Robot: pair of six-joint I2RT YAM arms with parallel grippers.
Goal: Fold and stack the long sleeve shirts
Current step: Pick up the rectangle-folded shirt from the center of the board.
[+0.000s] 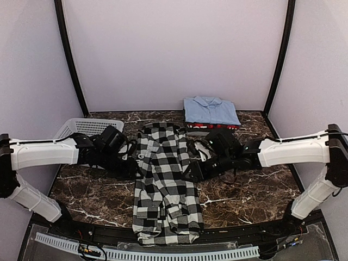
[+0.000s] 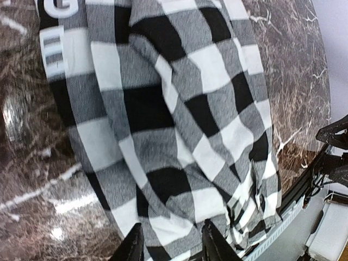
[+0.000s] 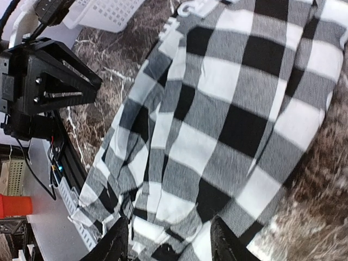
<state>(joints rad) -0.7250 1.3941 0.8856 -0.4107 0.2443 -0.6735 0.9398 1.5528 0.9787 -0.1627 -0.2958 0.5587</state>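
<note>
The black-and-white check shirt [image 1: 163, 179] lies in a long narrow strip down the middle of the table, its lower end bunched at the near edge. It fills the left wrist view [image 2: 174, 125] and the right wrist view [image 3: 228, 109]. My left gripper [image 1: 135, 169] is at its left edge, open, fingers apart over the cloth [image 2: 169, 244]. My right gripper [image 1: 191, 173] is at its right edge, open over the cloth [image 3: 166, 244]. A folded light blue collared shirt [image 1: 211, 110] lies at the back, on a red shirt [image 1: 213, 126] of which only an edge shows.
A grey perforated basket [image 1: 81, 128] stands at the back left, behind my left arm; it also shows in the right wrist view [image 3: 109, 13]. The dark marble table [image 1: 255, 190] ends in a white perforated rail [image 1: 152, 253] at the near edge.
</note>
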